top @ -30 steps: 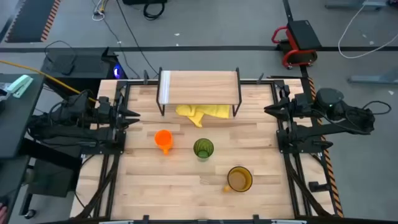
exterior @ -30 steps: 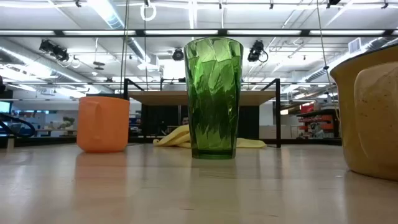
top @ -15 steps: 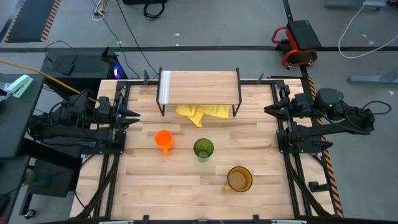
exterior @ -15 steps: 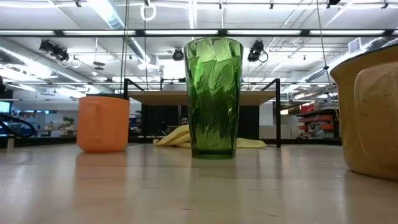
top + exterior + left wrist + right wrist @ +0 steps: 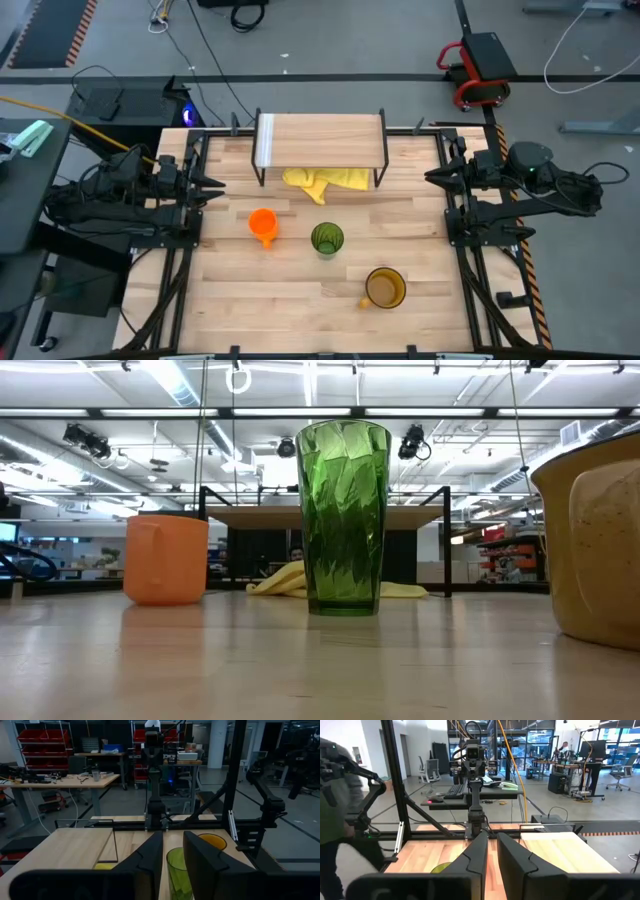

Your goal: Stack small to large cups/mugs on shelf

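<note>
High view: orange mug centre-left of frame, upright on counter, below shelf. Left claw parked upper left of it, nearer than right claw. Both claws slightly spread, empty.

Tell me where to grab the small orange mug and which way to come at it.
Take the orange mug by its rim, coming straight down: it stands upright, mouth open, nothing crowding it. Clamp one wall away from the handle, which points toward the table's near edge. The left end effector, parked at the table's left edge, looks nearer.
</note>
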You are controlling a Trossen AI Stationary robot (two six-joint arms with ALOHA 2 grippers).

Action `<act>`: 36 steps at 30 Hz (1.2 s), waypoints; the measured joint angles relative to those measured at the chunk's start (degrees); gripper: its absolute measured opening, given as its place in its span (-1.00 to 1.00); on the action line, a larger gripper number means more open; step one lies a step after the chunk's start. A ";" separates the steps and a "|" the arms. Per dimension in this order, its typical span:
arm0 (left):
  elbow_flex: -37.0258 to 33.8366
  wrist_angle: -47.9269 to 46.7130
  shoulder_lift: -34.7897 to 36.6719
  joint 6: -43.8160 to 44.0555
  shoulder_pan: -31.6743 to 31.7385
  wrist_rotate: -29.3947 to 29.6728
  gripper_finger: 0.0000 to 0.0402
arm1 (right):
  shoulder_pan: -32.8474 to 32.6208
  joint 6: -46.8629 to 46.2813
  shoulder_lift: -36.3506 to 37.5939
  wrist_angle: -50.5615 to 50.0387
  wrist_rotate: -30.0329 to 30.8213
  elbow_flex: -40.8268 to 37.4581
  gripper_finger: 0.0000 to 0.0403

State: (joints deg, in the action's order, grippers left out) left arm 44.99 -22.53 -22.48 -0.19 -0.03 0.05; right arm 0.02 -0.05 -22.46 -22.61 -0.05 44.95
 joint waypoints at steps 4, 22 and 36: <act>0.00 -0.01 0.00 0.00 0.00 0.01 -0.55 | 0.00 0.00 0.00 0.01 0.00 -0.01 -0.75; -0.01 1.73 0.00 0.00 0.01 -0.01 -0.55 | -0.01 0.02 -0.02 0.02 0.00 -0.01 -0.75; -0.02 7.96 -0.04 7.67 -0.01 0.02 -0.56 | -0.01 0.01 0.01 -0.01 0.00 0.01 -0.75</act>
State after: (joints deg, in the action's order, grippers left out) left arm 44.97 -14.57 -22.52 7.48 -0.03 0.07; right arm 0.01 -0.04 -22.46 -22.61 -0.05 44.97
